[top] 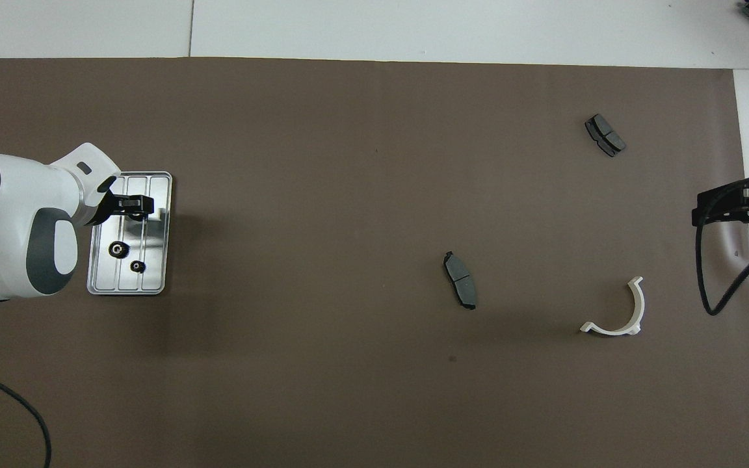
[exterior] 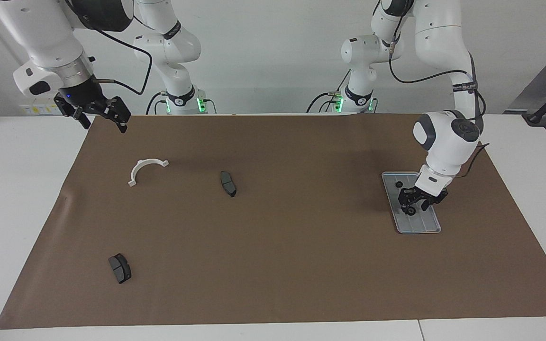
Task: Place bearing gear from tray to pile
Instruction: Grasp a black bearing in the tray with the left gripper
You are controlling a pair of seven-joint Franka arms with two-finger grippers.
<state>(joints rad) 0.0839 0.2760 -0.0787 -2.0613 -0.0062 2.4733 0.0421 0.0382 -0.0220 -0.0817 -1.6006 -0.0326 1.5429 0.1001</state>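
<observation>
The silver tray [exterior: 422, 226] [top: 153, 285] lies at the left arm's end of the brown mat. Three small black bearing gears rest in it. Two show in the overhead view [top: 116, 248] [top: 136, 266], on the part nearer the robots; one of them [exterior: 398, 183] shows in the facing view. My left gripper [exterior: 413, 207] [top: 144, 207] is low in the tray, open, at the third gear [exterior: 410, 211]; whether it touches the gear I cannot tell. The pile is a white half-ring bracket [exterior: 142, 164] [top: 639, 305] and two dark brake pads [exterior: 228, 183] [exterior: 120, 268].
My right gripper [exterior: 104, 125] waits open, high over the mat's edge at the right arm's end. The brown mat [exterior: 301, 265] covers most of the white table. A black cable [top: 712, 286] hangs from the right arm.
</observation>
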